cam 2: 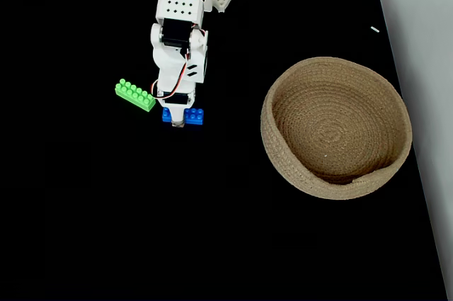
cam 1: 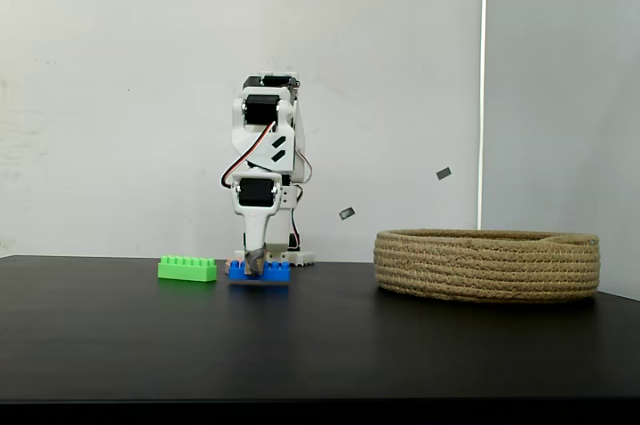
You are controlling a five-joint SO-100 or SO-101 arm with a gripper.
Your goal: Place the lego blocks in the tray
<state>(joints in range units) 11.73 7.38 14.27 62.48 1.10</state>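
Fixed views: claw (cam 1: 254, 267) down over blue brick (cam 2: 195, 116); green brick (cam 2: 135, 95) beside; no legible writing

long green studded plastic brick (cam 2: 135, 95): bright lime green, one plain colour
long blue studded plastic brick (cam 2: 194, 116): saturated royal blue, plain
round coiled rope basket (cam 2: 386, 170): tan, ringed with straw-coloured coils, spiral pattern inside
bench (cam 2: 106, 230): matte black, unpatterned
arm (cam 1: 265, 150): white shell, black motor blocks, red and black wires
gripper (cam 1: 254, 263): greyish-brown at the tip, against the blue brick
wall (cam 1: 120, 75): off-white behind the arm, a greyer panel behind the basket
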